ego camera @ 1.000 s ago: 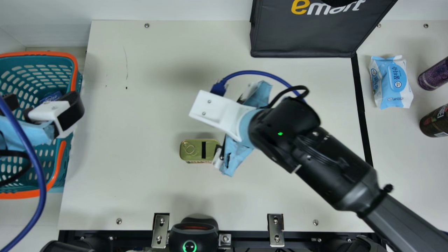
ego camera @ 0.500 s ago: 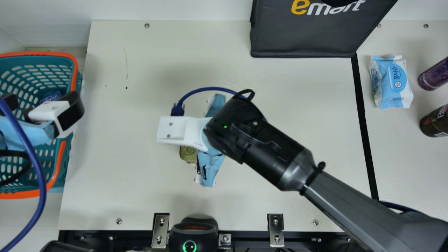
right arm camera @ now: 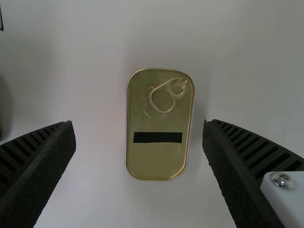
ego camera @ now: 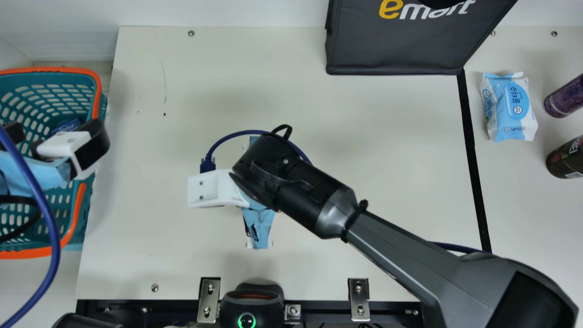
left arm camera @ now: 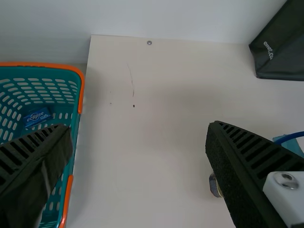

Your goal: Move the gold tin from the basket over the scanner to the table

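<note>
main view: my right gripper [ego camera: 258, 228] points down over gold tin [right arm camera: 156, 121], fingers apart | arm [ego camera: 328, 207] slants in from 4 o'clock | left gripper [ego camera: 54, 132], 9 o'clock, over basket [ego camera: 97, 91], open

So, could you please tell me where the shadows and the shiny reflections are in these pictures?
Main view: soft, faint shadows on the table, no hard edges; left wrist view: dim band beside the basket; right wrist view: soft shade beside the gold tin, thin glints on its rim, small highlights on the screw head.
</note>
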